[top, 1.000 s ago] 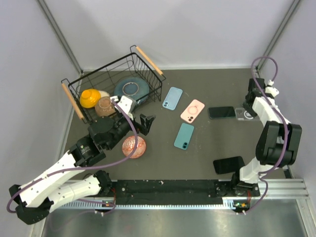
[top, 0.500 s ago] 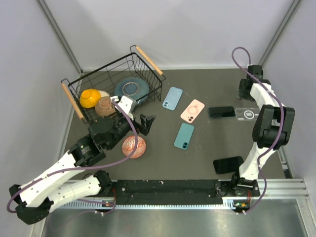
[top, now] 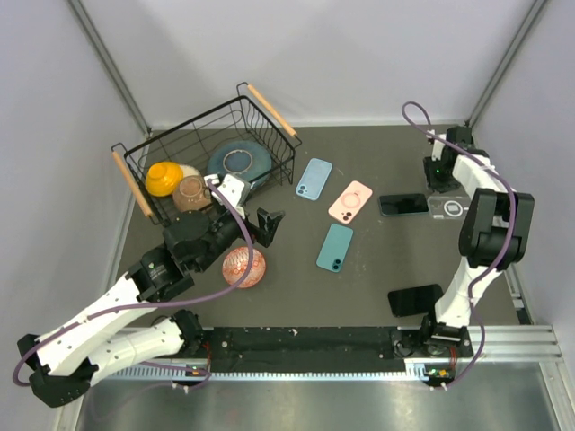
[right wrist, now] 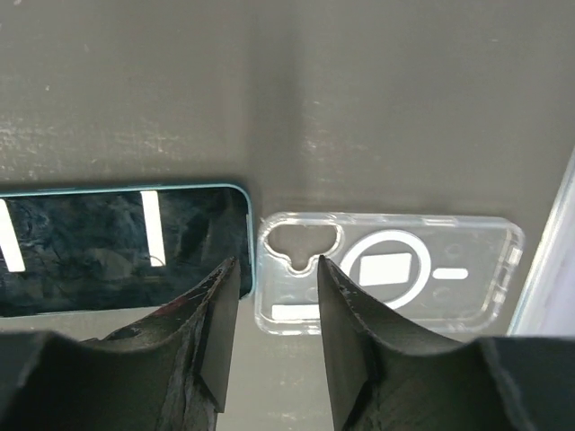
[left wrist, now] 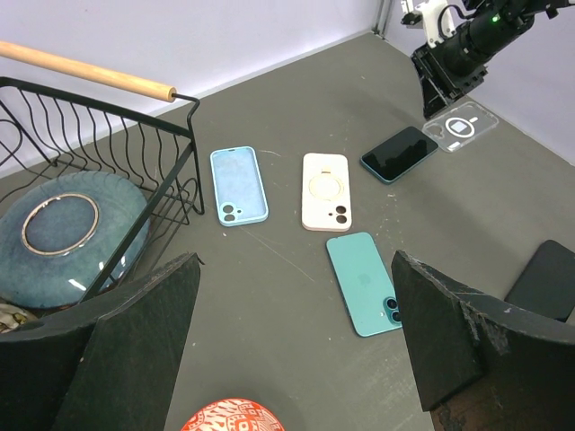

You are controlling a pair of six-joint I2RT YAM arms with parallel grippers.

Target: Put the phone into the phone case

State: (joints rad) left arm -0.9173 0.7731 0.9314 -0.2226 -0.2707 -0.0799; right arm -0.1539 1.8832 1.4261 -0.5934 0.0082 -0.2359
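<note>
Far left: black wire basket [top: 192, 133] with wooden handles, dishes inside. Just in front of it, the left gripper [top: 268, 224], fingers spread wide, nothing held, raised over the dark table [top: 377, 148]. Below that, a red patterned bowl [top: 243, 267].

Toward the middle, three items lying flat and apart: a light blue case [top: 314, 178], a pink case [top: 350, 201] and a teal case [top: 335, 247], camera cut-outs up.

Further right, the task's phone [top: 403, 205], black screen up, flat on the table. Directly beside it, almost touching end to end, the clear phone case [top: 452, 207], open side up, empty. Right gripper [right wrist: 277, 268] poised above the narrow seam between the two, fingers slightly parted, pinching nothing.

Near the front right, a separate dark phone [top: 416, 299], unused.

Step in hand, as a judgement: approach and lining up, phone not yet gripped, case not yet filled. Next move probably needing a descent onto the phone's near end, a pinch across its narrow edges, then a lift and square seating in the clear case without nudging that light case away.
</note>
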